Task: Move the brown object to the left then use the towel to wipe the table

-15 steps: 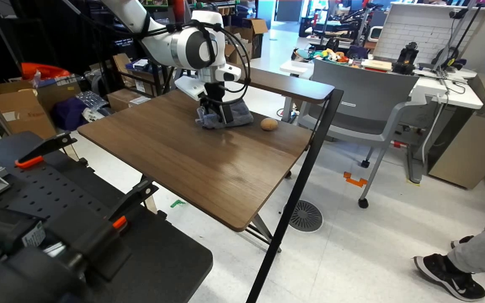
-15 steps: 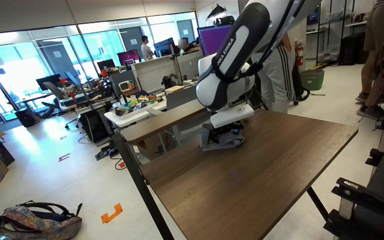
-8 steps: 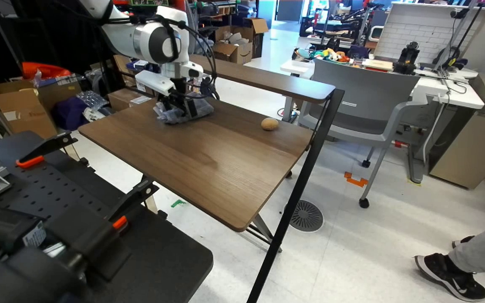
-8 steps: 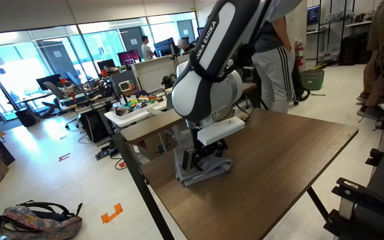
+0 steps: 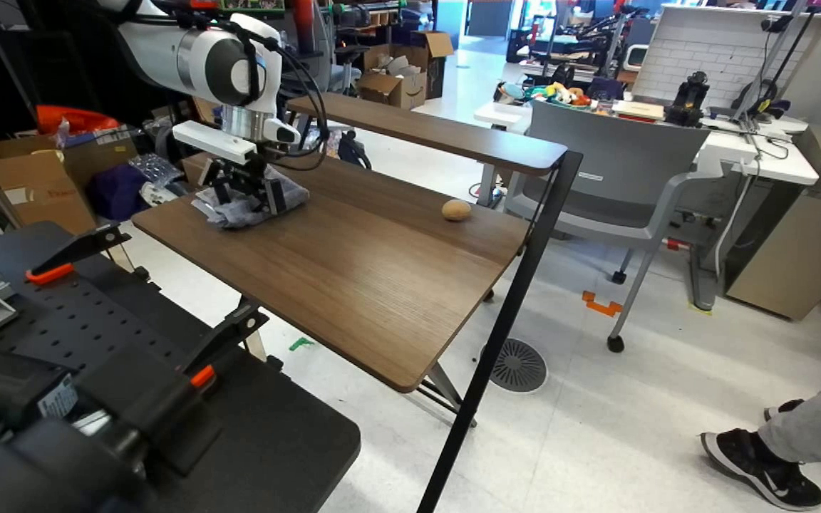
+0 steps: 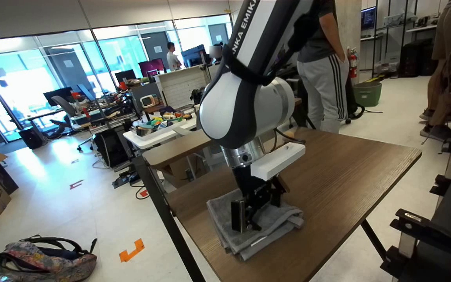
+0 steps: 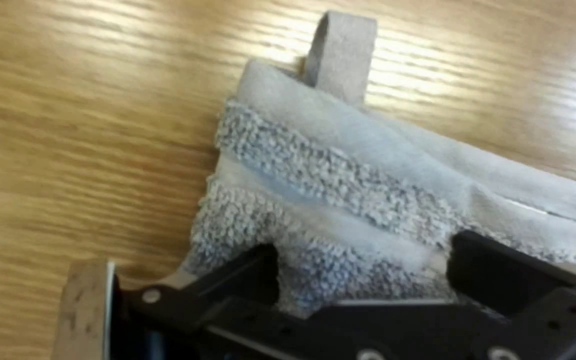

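The brown object (image 5: 456,210), a small tan lump, rests near the table's (image 5: 368,263) corner by the black frame post; a cable partly covers the brown object (image 6: 288,135) in an exterior view. Across the tabletop from it lies the grey folded towel (image 6: 276,229), rumpled and flat on the wood. My gripper (image 5: 248,203) points down onto the towel, its jaws wide apart. In the wrist view the towel (image 7: 318,200) passes beneath both black fingertips of the gripper (image 7: 363,270), its cloth spread across the gap, not pinched. The arm hides part of the towel's back.
A narrow raised wood shelf (image 5: 439,132) runs along one table side, held by a black post (image 5: 499,328). Beyond it stands a grey chair (image 5: 596,171). A black cart (image 5: 261,413) with clamps is beside the opposite edge. A person (image 6: 323,78) stands past the table.
My open gripper and the towel beneath it have slid together along the table, away from the brown object, which has stayed put.
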You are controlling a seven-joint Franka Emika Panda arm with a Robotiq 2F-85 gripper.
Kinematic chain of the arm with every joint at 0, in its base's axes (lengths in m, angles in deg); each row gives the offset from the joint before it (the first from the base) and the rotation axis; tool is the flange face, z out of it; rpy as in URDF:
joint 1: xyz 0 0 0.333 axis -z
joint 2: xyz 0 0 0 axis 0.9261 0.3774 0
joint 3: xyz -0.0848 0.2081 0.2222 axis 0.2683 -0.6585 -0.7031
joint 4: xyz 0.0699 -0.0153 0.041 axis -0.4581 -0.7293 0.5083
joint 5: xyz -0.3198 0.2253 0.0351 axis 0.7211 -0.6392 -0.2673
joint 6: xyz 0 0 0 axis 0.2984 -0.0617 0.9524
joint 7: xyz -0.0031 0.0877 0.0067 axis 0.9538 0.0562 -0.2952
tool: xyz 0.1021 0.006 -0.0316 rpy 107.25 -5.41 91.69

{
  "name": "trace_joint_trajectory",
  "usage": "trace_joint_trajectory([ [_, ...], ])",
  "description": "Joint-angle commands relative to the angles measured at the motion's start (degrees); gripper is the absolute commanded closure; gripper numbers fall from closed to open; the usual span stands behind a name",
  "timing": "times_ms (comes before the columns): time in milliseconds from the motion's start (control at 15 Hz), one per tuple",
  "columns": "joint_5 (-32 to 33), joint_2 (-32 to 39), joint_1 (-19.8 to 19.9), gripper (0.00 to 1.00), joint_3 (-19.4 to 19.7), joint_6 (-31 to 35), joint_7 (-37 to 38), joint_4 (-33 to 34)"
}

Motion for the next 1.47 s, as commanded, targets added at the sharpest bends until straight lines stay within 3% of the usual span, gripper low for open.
trace_joint_trajectory([
  [0,2.0,3.1,0.8,0.00,4.9,-3.2,3.0,-1.5],
  [600,5.7,3.0,3.0,0.00,13.5,-14.5,9.0,-3.7],
  [667,3.4,-1.1,4.1,0.00,10.4,-16.7,7.2,-2.9],
  [1067,5.3,-1.2,4.4,0.00,11.4,-17.8,7.6,-3.4],
  [1400,5.4,-1.8,5.8,0.00,14.7,-1.0,14.4,-8.5],
])
